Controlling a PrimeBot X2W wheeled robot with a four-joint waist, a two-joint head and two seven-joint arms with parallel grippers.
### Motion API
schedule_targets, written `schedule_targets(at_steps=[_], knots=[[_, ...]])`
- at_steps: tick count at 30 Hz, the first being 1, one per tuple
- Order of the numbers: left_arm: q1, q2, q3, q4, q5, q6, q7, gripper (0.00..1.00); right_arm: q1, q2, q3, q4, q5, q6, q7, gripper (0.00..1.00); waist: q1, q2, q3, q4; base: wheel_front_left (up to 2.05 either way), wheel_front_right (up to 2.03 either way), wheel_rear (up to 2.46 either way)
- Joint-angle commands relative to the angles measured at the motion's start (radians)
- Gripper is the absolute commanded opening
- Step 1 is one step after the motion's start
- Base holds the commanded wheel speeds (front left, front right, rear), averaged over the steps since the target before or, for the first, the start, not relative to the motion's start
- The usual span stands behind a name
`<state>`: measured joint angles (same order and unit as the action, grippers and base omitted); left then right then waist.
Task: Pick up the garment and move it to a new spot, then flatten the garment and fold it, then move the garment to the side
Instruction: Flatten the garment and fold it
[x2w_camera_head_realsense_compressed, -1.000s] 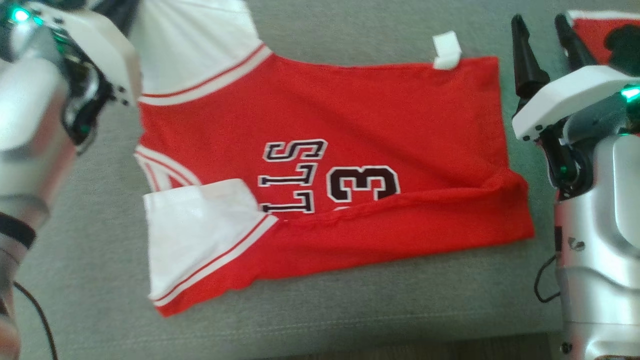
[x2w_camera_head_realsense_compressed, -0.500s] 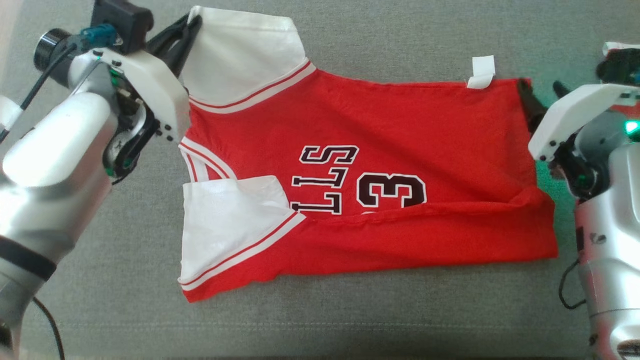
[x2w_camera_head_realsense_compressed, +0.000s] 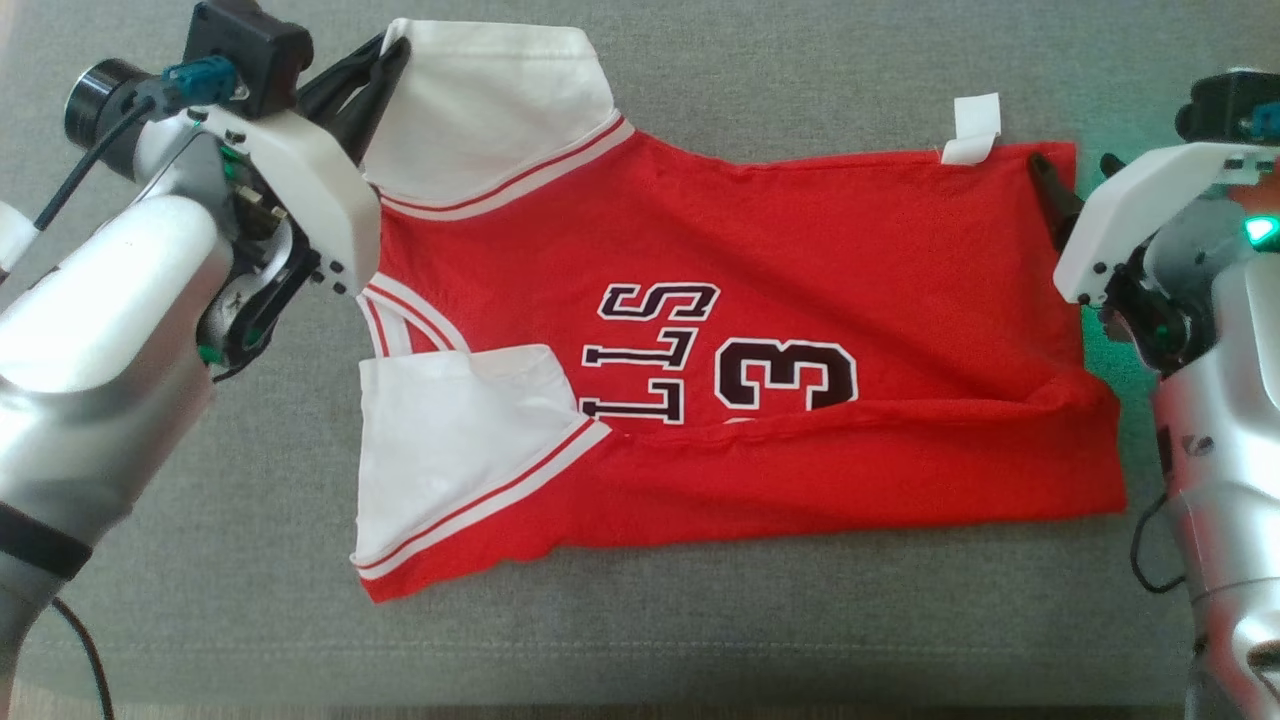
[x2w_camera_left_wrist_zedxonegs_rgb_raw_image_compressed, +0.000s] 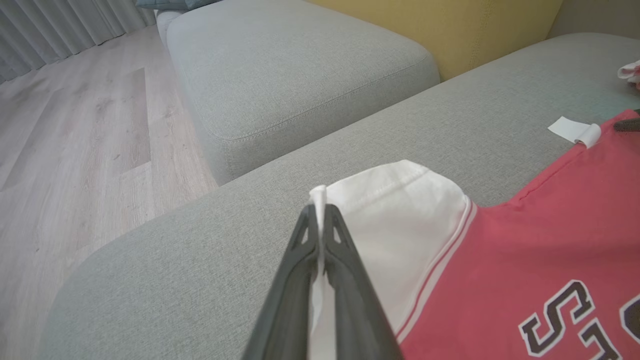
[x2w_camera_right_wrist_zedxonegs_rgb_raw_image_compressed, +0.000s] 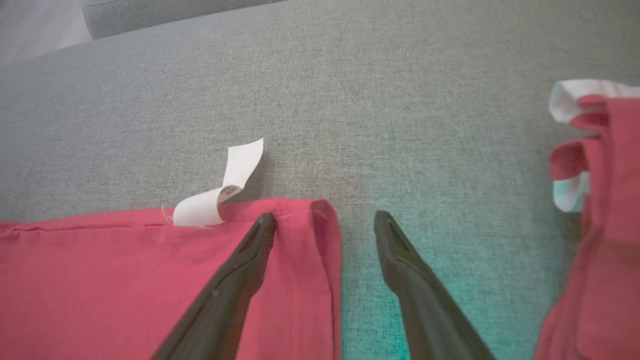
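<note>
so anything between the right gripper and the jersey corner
Nothing visible. The right gripper is open, its fingers straddling the jersey at its hem corner: one over red fabric, one over bare sofa. The white care label sits beside, outside the gap.

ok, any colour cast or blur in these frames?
Right wrist view: teal cast on the grey fabric sofa cushion between the fingers of the open right gripper. Head view: sharp, same green glow beside that gripper. Left wrist view: sharp, red-and-white jersey looks pinkish.
</note>
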<state>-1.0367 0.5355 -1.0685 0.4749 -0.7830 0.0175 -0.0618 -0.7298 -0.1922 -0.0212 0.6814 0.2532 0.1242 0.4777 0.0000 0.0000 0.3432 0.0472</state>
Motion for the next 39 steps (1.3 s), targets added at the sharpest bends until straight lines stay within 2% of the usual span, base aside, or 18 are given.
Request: schedule_targets(at_steps=[1,5,6,7,11,20,34,39], knots=[[-0.047,0.049,0.041,-0.026,0.007,0.009,0.002,0.0,-0.042,-0.006,0.026,-0.02,-0.012,0.007,-0.014,1.0,0.0,0.0,0.008,0.002,0.0,0.0,0.0],[-0.053,0.052,0.042,-0.036,0.007,0.014,0.004,0.0,-0.064,-0.012,0.054,0.01,-0.016,0.007,-0.011,1.0,0.0,0.0,0.021,0.004,0.0,0.0,0.0],[-0.054,0.053,0.042,-0.035,0.006,0.015,0.005,0.0,-0.068,-0.014,0.063,0.018,-0.013,0.007,-0.008,0.21,0.0,0.0,0.024,0.004,0.0,0.0,0.0],[-0.055,0.053,0.042,-0.032,0.006,0.015,0.006,0.0,-0.073,-0.017,0.073,0.023,-0.011,0.007,-0.008,0.0,0.0,0.0,0.025,0.003,0.0,0.0,0.0],[-0.06,0.058,0.04,-0.017,0.011,0.019,0.004,0.0,-0.096,-0.021,0.091,0.03,0.01,0.007,-0.037,0.0,0.0,0.0,0.029,-0.001,0.0,0.0,0.0],[-0.119,0.057,0.071,0.065,0.015,0.02,-0.045,0.0,-0.181,-0.022,0.083,0.032,0.038,0.007,-0.175,0.0,0.0,0.0,0.048,-0.008,0.0,0.0,0.0],[-0.273,-0.023,0.097,0.253,0.053,0.006,-0.146,0.0,-0.359,0.002,0.074,0.134,0.031,0.007,-0.369,0.0,0.0,0.0,0.1,-0.001,0.0,0.0,0.0],[-0.277,-0.061,0.098,0.311,0.069,0.001,-0.183,0.0,-0.372,0.013,0.089,0.194,0.041,0.007,-0.411,0.0,0.0,0.0,0.1,0.0,0.0,0.0,0.0]])
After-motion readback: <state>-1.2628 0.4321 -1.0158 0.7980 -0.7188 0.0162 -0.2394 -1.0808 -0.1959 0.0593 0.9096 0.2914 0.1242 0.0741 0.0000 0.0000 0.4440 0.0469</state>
